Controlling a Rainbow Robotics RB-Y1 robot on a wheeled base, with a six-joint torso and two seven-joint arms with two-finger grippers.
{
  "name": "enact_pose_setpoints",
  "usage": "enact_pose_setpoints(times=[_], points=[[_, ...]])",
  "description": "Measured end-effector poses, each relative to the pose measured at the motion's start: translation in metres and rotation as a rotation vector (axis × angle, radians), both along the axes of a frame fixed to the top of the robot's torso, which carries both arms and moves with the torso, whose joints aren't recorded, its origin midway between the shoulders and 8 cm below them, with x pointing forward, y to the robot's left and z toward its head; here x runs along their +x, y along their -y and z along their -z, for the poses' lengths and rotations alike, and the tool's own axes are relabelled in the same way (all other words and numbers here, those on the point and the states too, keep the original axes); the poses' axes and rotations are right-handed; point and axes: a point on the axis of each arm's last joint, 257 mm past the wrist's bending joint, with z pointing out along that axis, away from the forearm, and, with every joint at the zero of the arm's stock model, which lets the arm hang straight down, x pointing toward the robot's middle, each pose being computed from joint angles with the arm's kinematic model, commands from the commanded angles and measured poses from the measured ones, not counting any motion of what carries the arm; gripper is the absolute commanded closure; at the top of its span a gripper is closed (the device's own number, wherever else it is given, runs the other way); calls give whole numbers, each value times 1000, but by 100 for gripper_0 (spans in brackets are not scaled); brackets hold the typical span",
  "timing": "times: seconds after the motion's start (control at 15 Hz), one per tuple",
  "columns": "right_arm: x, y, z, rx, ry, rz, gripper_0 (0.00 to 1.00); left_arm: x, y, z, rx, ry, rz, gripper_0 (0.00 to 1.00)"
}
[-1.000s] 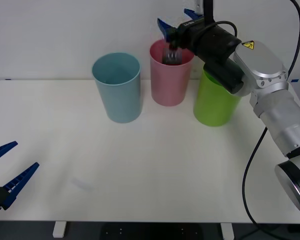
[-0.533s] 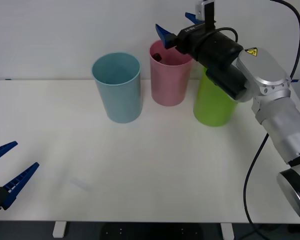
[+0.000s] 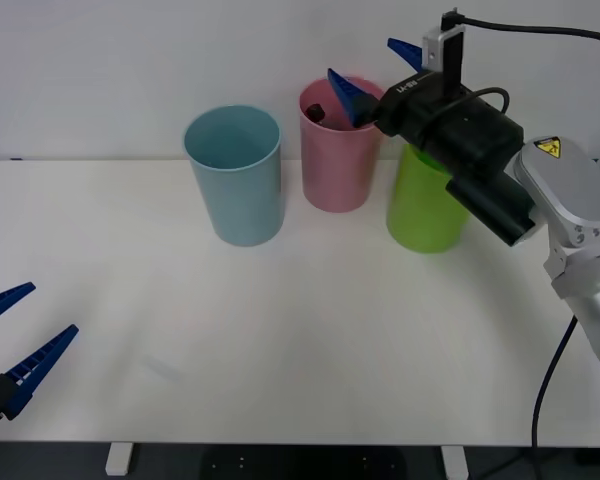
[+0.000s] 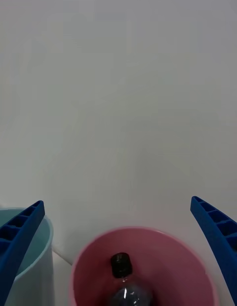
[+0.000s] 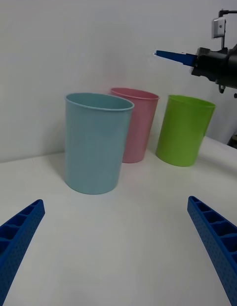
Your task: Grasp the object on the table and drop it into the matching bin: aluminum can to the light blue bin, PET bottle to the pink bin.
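Observation:
The PET bottle (image 4: pixel 123 281) stands inside the pink bin (image 3: pixel 335 160), its black cap (image 3: pixel 316 111) showing just under the rim. My right gripper (image 3: pixel 378 72) hovers open above and slightly behind that bin, holding nothing. The light blue bin (image 3: pixel 235 175) stands on the table (image 3: pixel 280 330) to the left of the pink bin (image 5: pixel 136 125). My left gripper (image 3: pixel 10 340) hovers open above the table's front left corner, far from the bins. From the left wrist view the right gripper (image 5: pixel 173 56) hangs above the bins.
A lime green bin (image 3: pixel 427 200) stands right of the pink one, partly behind my right arm (image 3: pixel 490 160). A white wall rises close behind the three bins. The table's rear edge runs just behind them.
The bottle has dropped from my right gripper into the pink bin. The right gripper has since drawn back to the right. The left arm stayed still.

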Motion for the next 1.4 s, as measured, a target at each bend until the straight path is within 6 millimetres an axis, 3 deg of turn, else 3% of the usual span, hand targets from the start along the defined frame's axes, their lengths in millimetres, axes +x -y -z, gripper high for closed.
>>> enact_pose_setpoints(times=[0.6, 0.8, 1.4], points=[[-87, 46, 25, -30, 24, -64, 0, 0, 0, 0, 0, 0, 0, 0], [-107, 63, 39, -64, 21, -94, 0, 0, 0, 0, 0, 0, 0, 0], [-175, 144, 95, -209, -3, -129, 0, 0, 0, 0, 0, 0, 0, 0]])
